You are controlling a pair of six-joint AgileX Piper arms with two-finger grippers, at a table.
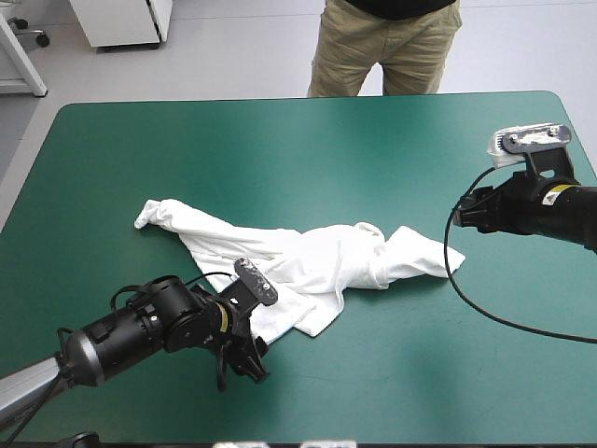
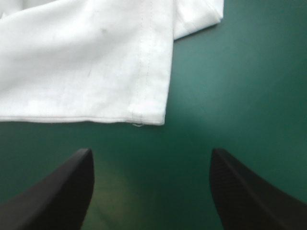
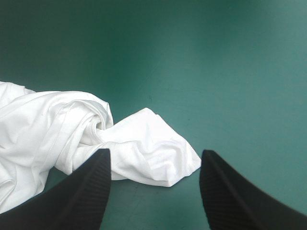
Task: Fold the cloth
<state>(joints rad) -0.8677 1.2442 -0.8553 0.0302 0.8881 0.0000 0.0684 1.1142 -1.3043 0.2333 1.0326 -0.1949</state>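
In the lower left of the high view the left gripper (image 1: 244,362) hangs low over the teal-green table (image 1: 448,383), its black fingers (image 2: 62,191) spread wide, grasping nothing; a hemmed corner of the T-shirt (image 1: 308,261) lies just ahead of them; the white T-shirt sprawls crumpled across the middle of the frame, one twisted end reaching toward the left; at the right edge the right gripper (image 3: 154,158) stands released too, a loose end of the T-shirt just ahead of it.
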